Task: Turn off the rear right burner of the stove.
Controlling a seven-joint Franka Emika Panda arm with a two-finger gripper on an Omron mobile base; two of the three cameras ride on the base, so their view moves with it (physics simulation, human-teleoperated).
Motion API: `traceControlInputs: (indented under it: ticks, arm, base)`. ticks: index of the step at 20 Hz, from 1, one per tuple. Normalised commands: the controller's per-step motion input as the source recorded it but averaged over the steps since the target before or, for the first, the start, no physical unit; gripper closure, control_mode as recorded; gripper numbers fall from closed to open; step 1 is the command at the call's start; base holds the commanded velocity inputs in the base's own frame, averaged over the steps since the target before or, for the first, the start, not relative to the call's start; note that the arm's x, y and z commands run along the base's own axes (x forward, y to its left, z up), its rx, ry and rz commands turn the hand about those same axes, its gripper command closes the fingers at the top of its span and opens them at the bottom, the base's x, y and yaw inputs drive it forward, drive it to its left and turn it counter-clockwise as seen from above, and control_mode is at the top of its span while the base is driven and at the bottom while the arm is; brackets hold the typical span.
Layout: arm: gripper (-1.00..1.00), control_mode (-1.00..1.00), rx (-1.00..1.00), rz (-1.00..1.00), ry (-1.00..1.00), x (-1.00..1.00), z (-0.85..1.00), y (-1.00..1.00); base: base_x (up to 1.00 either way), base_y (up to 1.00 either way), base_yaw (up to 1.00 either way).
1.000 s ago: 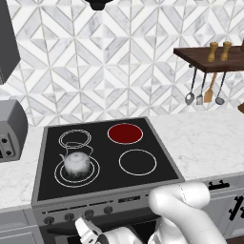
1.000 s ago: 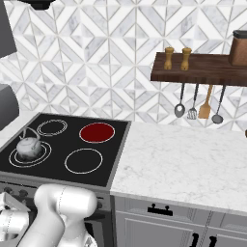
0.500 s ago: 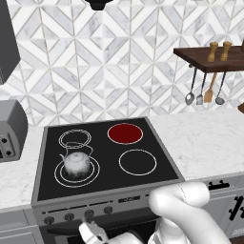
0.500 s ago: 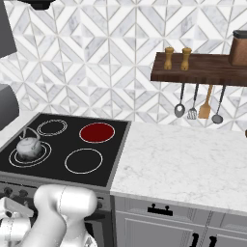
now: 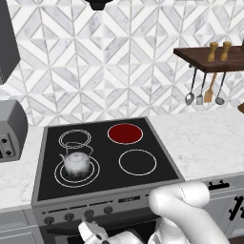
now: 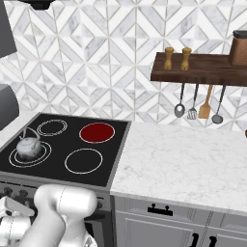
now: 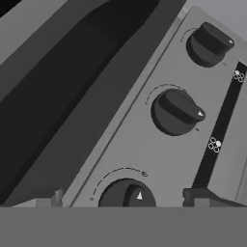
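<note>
**Hand creeps up to knob row, burner still red**

Change over the last sec is small. In the left base view my gripper (image 5: 93, 232) sits a touch lower and further right than before. The base hasn't moved, since the bkgd is identical. My jaws stay spread wide w/ nothing between them.

Rear right burner (image 5: 125, 133) glows deep red in all shots, also seen from the right (image 6: 97, 132). So it's on and the task isn't done. I'm lining up, not turning yet.

Hand view: my fingertips (image 7: 206, 197) straddle the nearest knob (image 7: 126, 195), not touching as far as I can tell. Its white pointer mark faces me. Two more knobs run up and away, the middle knob (image 7: 176, 112) and the far knob (image 7: 208, 43). Dot icons on the dark strip (image 7: 214, 144) should say which knob runs which zone, but they're too small for me to read. Judgement: check the knob first, as a wrong one leaves the red zone lit or starts another.

Around:
- Kettle (image 5: 77, 163) sits on the front left ring, well apart from my hand.
- Toaster oven (image 5: 10, 131) is on the counter left of the cooktop.
- Shelf (image 5: 209, 59) w/ two shakers and hanging utensils is far right.

Nothing blocks the panel. The only crowding is knobs close together, so wide jaws could brush a neighbour.
</note>
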Motion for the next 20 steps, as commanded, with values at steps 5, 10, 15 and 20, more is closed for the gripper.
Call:
traceControlInputs:
  ticks: [5,10,15,20]
  arm:
    - [-1.00,-1.00,0.00,0.00,-0.05,0.03,0.13,0.01]
    - [-1.00,-1.00,0.00,0.00,-0.17,-0.31,0.03,-0.02]
    - [-1.00,-1.00,0.01,0.00,0.00,0.05,0.19,0.00]
    - [-1.00,-1.00,0.04,0.00,0.02,0.20,0.35,-0.01]
  base:
    - [0.00,0.00,0.00]
    - [0.00,0.00,0.00]
    - [0.00,0.00,0.00]
    - [0.00,0.00,0.00]
